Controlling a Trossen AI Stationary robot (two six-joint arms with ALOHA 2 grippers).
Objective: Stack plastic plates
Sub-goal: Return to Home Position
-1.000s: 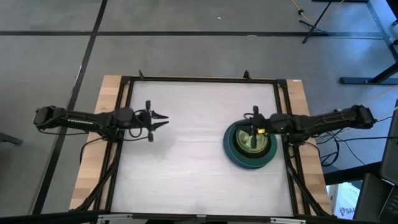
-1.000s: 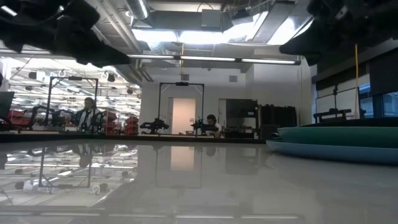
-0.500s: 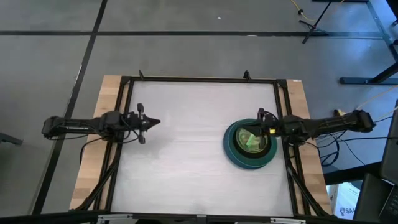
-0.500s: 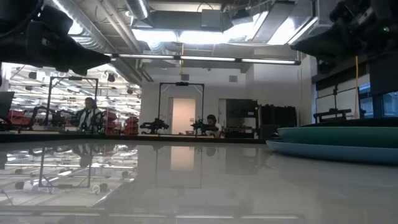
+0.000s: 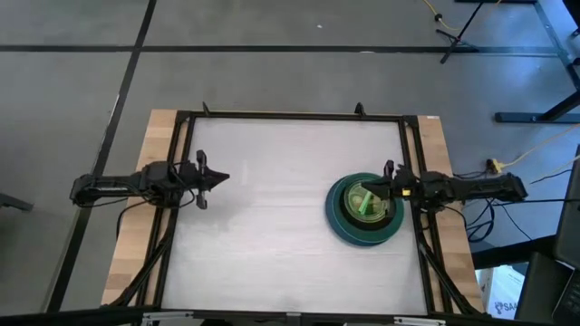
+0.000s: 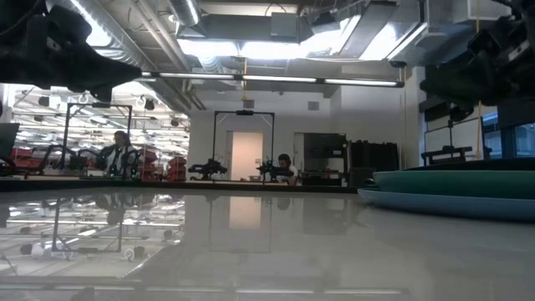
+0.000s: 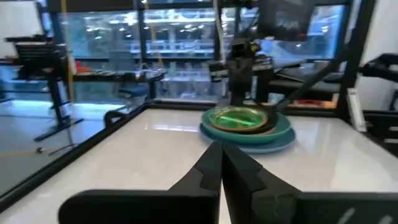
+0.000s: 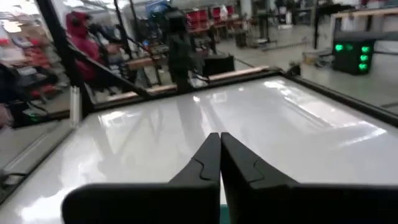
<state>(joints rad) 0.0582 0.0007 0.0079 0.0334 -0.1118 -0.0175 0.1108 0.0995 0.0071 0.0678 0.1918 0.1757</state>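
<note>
The plastic plates sit in one stack on the right part of the table. A slate-blue plate is at the bottom with a teal-green one on it, then darker plates, and a translucent lime-green plate on top. The stack also shows in the left wrist view and the low view. My right gripper is shut and hovers above the stack's right rim without touching it. My left gripper is shut and held in the air over the table's left part, pointing toward the stack.
White tabletop with a dark frame rail around it and wooden edges left and right. Bare surface lies between the two arms. Beyond the table is a workshop room, with people seated far off.
My right gripper has drawn back from over the middle of the stack toward the table's right edge and now stands over the stack's right rim. My left gripper has pulled back toward the left edge and turned about its axis. The stack has stayed in place.
</note>
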